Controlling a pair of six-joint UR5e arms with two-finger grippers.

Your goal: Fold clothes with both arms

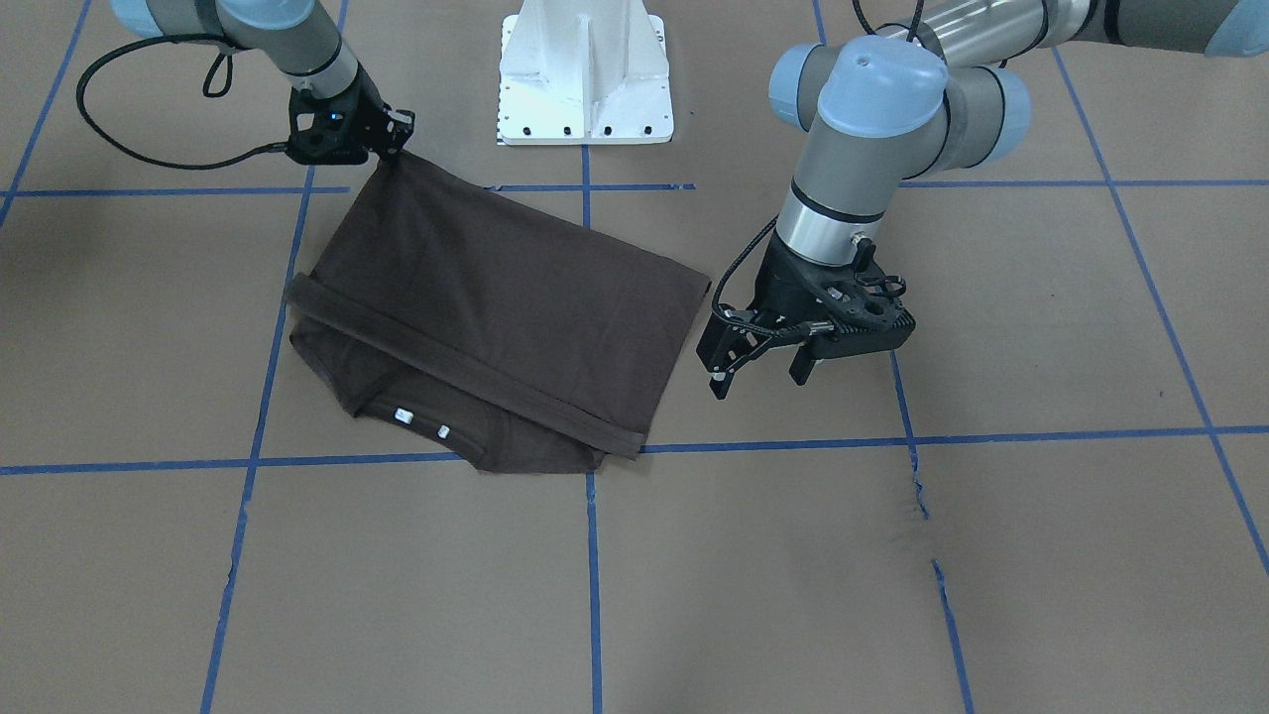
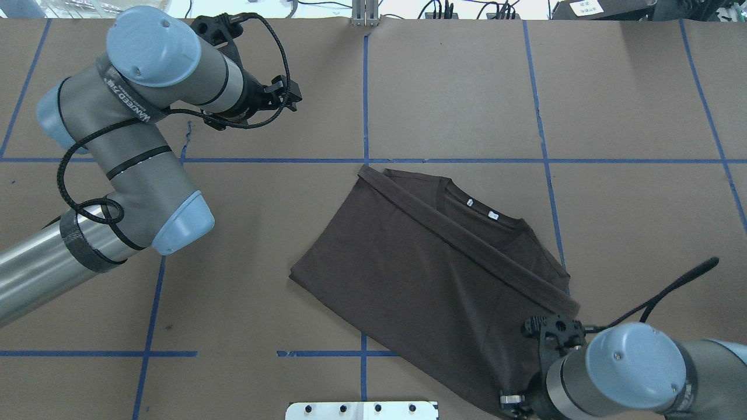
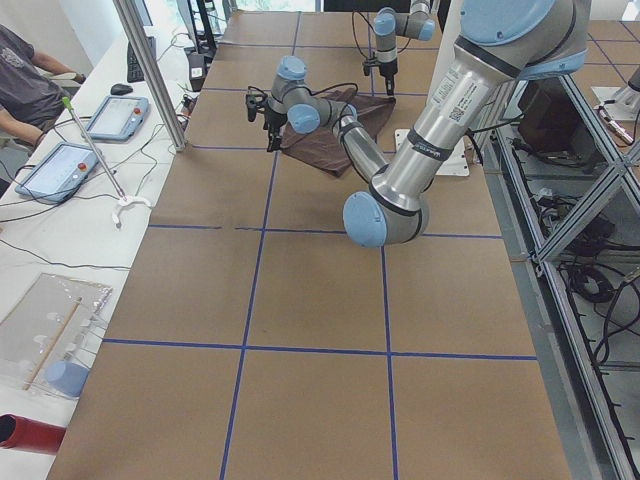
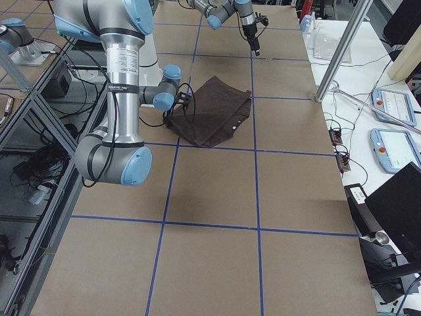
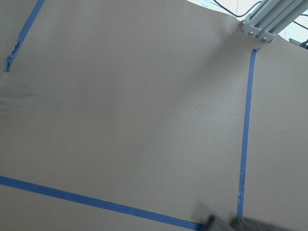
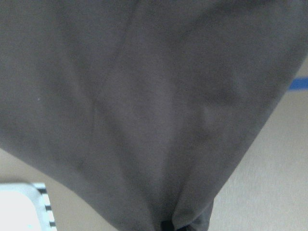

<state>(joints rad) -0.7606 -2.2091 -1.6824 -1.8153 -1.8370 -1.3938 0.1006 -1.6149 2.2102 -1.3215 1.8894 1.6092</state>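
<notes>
The right hand [image 1: 401, 137] is clamped on 1 raised corner of the folded dark brown T-shirt [image 1: 496, 307], which lies on the table [image 1: 892, 575], while the left hand [image 1: 758, 375] hangs wide open and empty just beside the shirt's opposite edge.

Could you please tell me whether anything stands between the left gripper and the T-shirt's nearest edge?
Nothing visible does. The left gripper hangs open beside the T-shirt, with only bare table between them; the right gripper pinches a far corner, well clear.
</notes>
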